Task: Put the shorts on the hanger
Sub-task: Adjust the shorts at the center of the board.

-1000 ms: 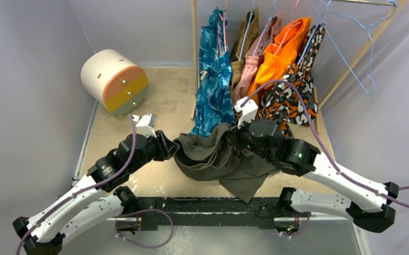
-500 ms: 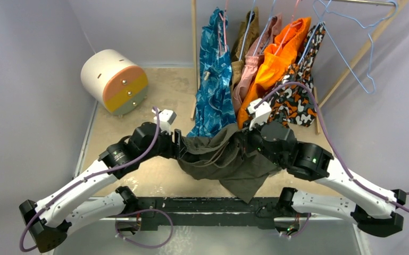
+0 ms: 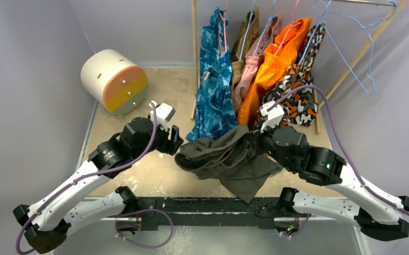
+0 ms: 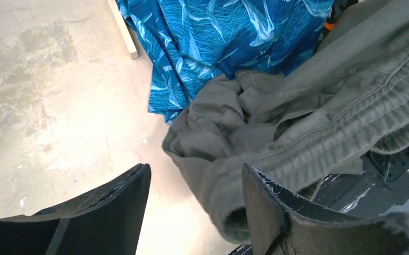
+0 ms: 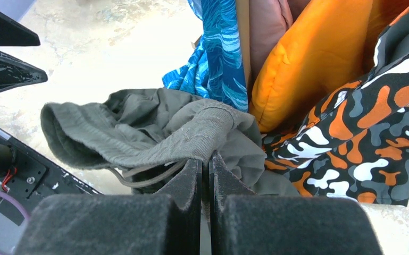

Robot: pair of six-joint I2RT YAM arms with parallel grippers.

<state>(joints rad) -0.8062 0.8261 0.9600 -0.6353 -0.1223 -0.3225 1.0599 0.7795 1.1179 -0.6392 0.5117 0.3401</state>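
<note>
The olive-green shorts (image 3: 228, 159) hang bunched above the table's middle. My right gripper (image 3: 256, 142) is shut on their ribbed waistband (image 5: 191, 133), and the drawstring loops below it. My left gripper (image 3: 177, 141) stands open just left of the shorts; in the left wrist view a fold of the shorts (image 4: 308, 117) droops beside the right finger (image 4: 266, 202), with my left gripper (image 4: 195, 167) holding nothing. The light-blue wire hanger (image 3: 345, 57) hangs bare on the rail at the far right, well away from both grippers.
A row of hung shorts fills the rack: blue patterned (image 3: 214, 79), tan, pink, orange (image 3: 276, 58) and camouflage (image 3: 298, 101). A wooden rack post (image 3: 194, 53) stands left of them. A white round drawer unit (image 3: 115, 81) lies at the back left.
My left gripper has opened, let go of the shorts and risen a little. My right gripper has carried the waistband rightward, toward the rack.
</note>
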